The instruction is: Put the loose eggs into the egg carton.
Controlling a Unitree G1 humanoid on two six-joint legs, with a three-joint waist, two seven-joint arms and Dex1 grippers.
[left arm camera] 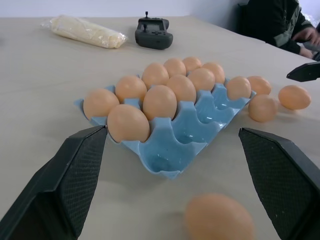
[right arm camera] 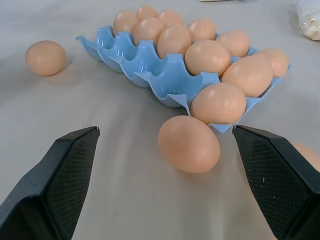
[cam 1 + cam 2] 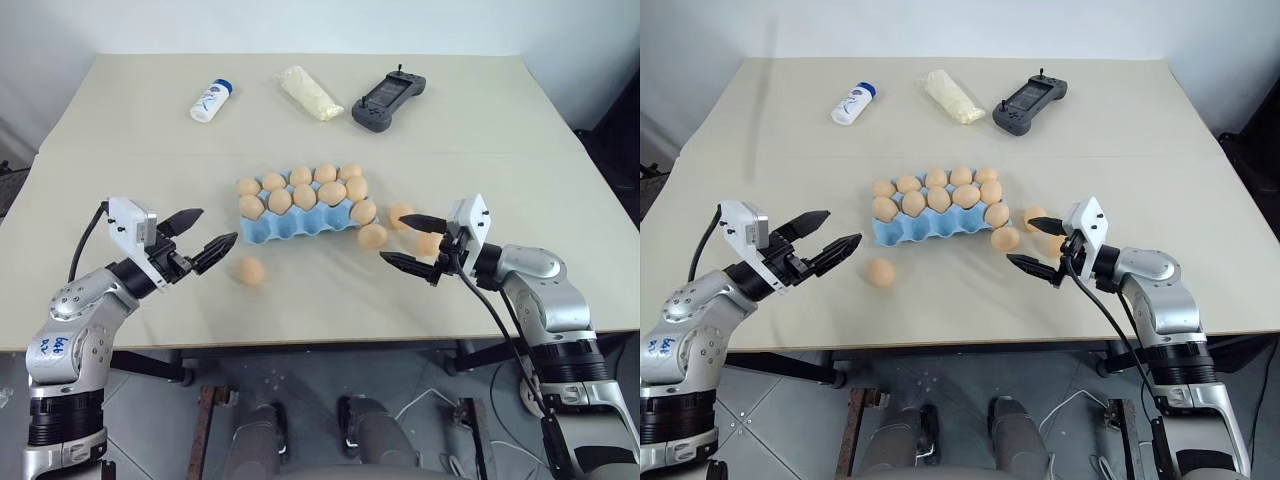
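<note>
Both grippers [image 3: 200, 240] [image 3: 412, 243] gape beside smooth oval eggs [image 3: 251, 271] (scalloped carton [image 3: 290, 226] between).

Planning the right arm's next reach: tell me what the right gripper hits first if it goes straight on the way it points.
Most likely the loose egg lying on the table just off the egg carton's near corner. It sits between the open fingers of the right gripper, ahead of them. Depth is uncertain, but nothing else lies nearer.
</note>
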